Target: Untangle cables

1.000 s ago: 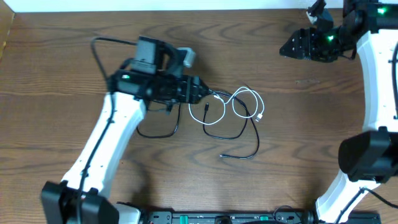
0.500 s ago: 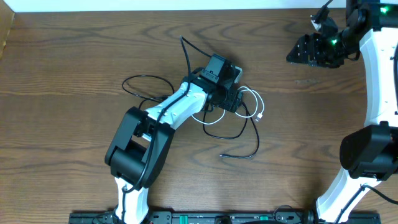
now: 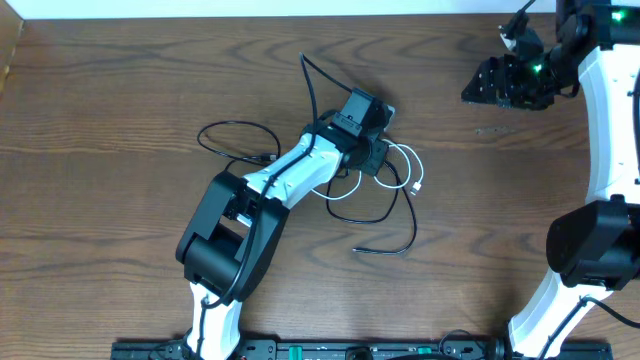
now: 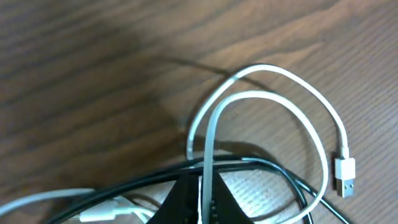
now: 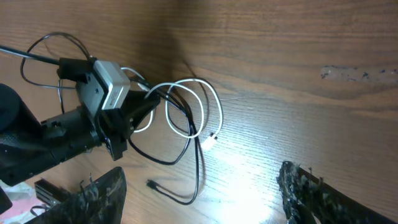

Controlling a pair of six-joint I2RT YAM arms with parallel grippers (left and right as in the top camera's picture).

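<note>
- My left claw has just snapped shut. Half a second ago it was wide open over the tangle; now its tips are pressed together on a strand of the white cable.
- From the left wrist camera, that strand rises straight out from between the tips and into the white loop. The black cable crosses just in front of the tips, and I can't tell whether it is pinched too.
- A second ago this arm was further left, short of the knot, so it has reached in and taken hold.
- The cables lie mid-tabletop much as before. The white loops lie over the black one, the white plug lies flat on the wood, and the black tail trails toward me.
- My right claw is unchanged. It is wide, holds nothing, and sits parked at the far right, well apart from the tangle.
- I read this as the grasp being done and the separating not yet begun. Nothing has been pulled free, and the black cable may drag along when I lift.
</note>
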